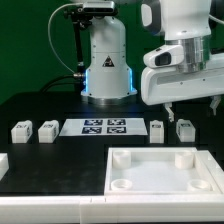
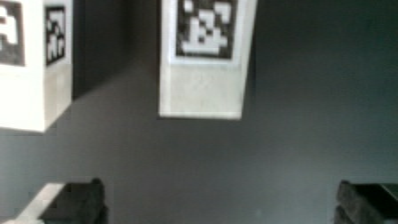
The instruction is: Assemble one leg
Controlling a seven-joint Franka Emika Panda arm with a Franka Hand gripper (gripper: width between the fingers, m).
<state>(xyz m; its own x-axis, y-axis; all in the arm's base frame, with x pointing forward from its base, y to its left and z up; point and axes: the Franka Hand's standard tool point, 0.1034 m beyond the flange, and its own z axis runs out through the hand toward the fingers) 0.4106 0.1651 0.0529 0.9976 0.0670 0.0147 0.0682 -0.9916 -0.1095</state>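
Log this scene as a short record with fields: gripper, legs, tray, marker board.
gripper: open, empty, hovering near the right legs
right legs: two, standing loose, neither gripped
left legs: two, standing loose
tray: white, its round sockets empty
marker board: flat, between the two leg pairs

Four legs total on the table (image 1: 40,105): leg (image 1: 20,130) and leg (image 1: 46,130) on the exterior view's left of the one marker board (image 1: 105,126), leg (image 1: 157,129) and leg (image 1: 185,129) on its right. One white tray (image 1: 150,153) on the near side of the marker board, one arm (image 1: 180,40), one tool (image 1: 193,106); four marker board tags. Wrist view catches only two legs (image 2: 205,55), two tags on one and one on the other, plus the tool's two fingers (image 2: 71,203).
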